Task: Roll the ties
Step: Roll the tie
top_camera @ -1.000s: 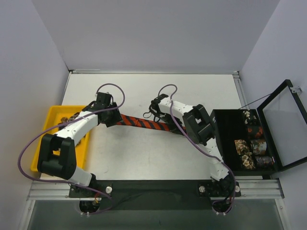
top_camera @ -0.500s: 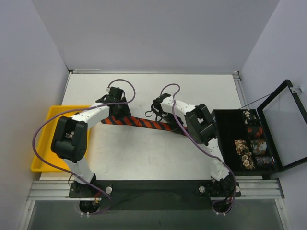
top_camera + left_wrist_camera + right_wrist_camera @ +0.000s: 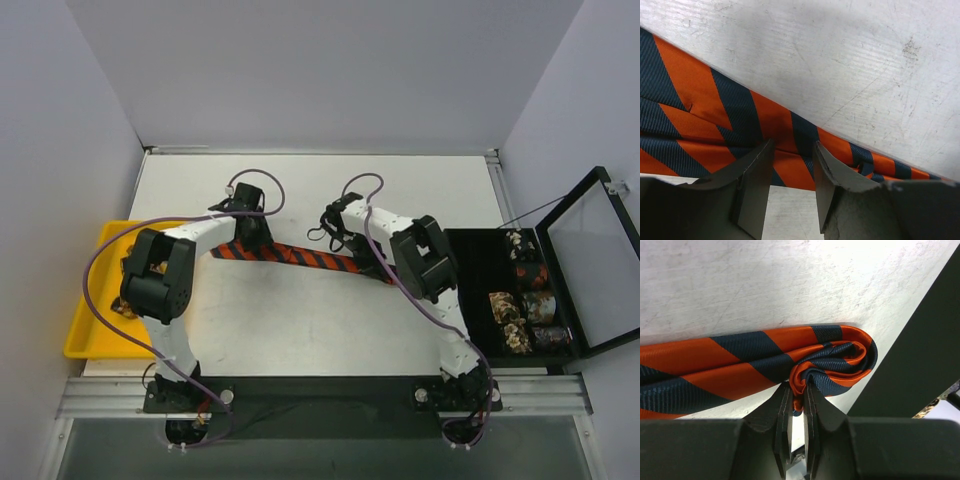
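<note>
The red-orange and black striped tie [image 3: 300,258] lies flat across the table's middle. My left gripper [image 3: 250,235] is over its left part. In the left wrist view the gripper [image 3: 792,150] is open, its fingertips [image 3: 762,155] over the tie [image 3: 715,110], with striped cloth between them. My right gripper [image 3: 328,235] is over the tie's right part. In the right wrist view it [image 3: 797,390] is shut on a fold of the tie's rolled end [image 3: 840,360]. In the top view the right arm hides the roll.
A yellow tray [image 3: 85,300] sits at the left edge, partly under the left arm. A black box [image 3: 470,270] with its lid open stands at the right and holds several rolled ties [image 3: 515,320]. A dark slanted surface [image 3: 920,350] lies close beside the roll.
My left arm has moved a little to the right along the tie, and more of the tie's left end shows. The right gripper has barely moved.
</note>
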`<state>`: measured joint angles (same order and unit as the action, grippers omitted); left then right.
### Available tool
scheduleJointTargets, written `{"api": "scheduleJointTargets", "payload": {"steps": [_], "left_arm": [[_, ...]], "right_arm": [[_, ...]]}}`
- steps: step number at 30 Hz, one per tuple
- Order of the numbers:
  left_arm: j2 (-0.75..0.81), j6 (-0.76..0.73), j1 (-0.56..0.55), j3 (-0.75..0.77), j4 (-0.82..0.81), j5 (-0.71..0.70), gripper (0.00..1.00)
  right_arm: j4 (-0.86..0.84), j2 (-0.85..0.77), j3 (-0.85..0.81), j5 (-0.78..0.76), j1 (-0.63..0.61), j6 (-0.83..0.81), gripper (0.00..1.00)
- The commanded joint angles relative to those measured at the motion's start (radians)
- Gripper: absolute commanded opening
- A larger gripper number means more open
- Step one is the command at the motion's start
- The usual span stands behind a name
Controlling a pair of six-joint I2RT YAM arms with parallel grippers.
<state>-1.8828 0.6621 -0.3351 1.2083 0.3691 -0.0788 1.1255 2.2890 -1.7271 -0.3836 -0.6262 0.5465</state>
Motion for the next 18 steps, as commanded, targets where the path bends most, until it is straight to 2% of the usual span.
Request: {"api": "scheduleJointTargets", "payload": {"steps": [1, 14, 18], "left_arm": [[-0.024, 0.016, 0.022, -0.027, 0.011, -0.021, 0.47], [0.017, -0.007, 0.036, -0.067, 0.022, -0.021, 0.47], [0.030, -0.010, 0.038, -0.078, 0.022, -0.019, 0.47]], "right_arm": [[0.013, -0.062, 0.015, 0.014, 0.023, 0.039, 0.06], [0.002, -0.082, -0.009, 0.031, 0.089, 0.069, 0.08], [-0.016, -0.088, -0.003, 0.046, 0.103, 0.087, 0.11]]}}
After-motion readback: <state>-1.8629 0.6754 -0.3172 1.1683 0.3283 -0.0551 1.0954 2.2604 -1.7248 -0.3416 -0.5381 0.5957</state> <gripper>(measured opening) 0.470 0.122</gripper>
